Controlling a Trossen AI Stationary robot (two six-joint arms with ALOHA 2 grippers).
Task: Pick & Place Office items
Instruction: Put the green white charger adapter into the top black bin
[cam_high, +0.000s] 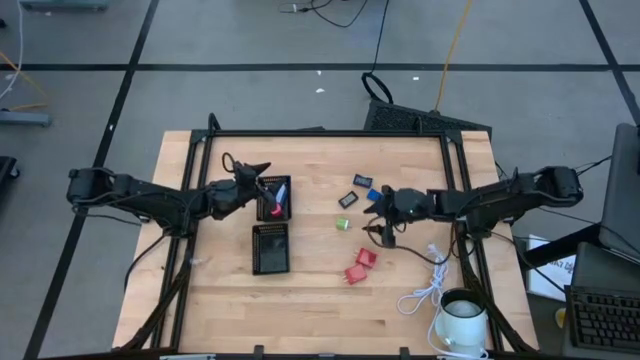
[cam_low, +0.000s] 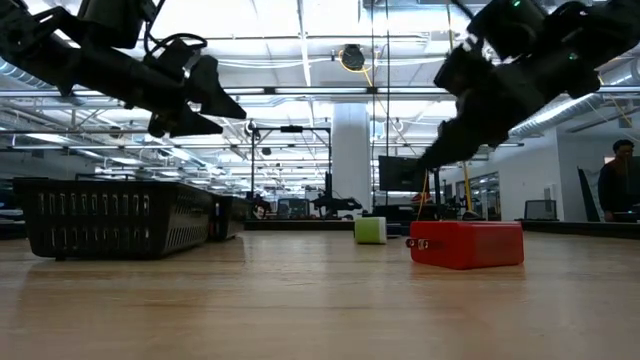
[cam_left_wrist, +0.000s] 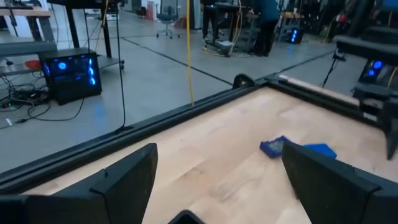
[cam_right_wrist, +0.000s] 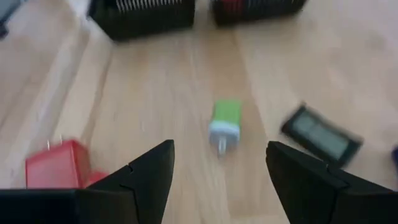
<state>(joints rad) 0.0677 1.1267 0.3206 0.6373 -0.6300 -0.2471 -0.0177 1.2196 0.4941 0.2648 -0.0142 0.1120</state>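
The office items are small blocks on the wooden table. In the high view a green one (cam_high: 343, 224), two black ones (cam_high: 347, 200), a blue one (cam_high: 366, 186) and two red ones (cam_high: 360, 265) lie flat, and red and blue pieces (cam_high: 280, 196) sit in the far black tray (cam_high: 262, 207). My left gripper (cam_high: 265, 178) hovers open over that tray's far left corner; its wrist view shows open fingers (cam_left_wrist: 130, 174) and the blue piece (cam_left_wrist: 298, 148) ahead. My right gripper (cam_high: 376, 222) is open above the table, right of the green block (cam_right_wrist: 226, 121), touching nothing.
A second black tray (cam_high: 270, 248) lies nearer the table's front edge. A white coiled cable (cam_high: 425, 285) and a white mug (cam_high: 462, 318) sit at the near right corner. In the low view a red block (cam_low: 467, 243) and the green block (cam_low: 370, 229) stand to the right of the tray (cam_low: 120, 217).
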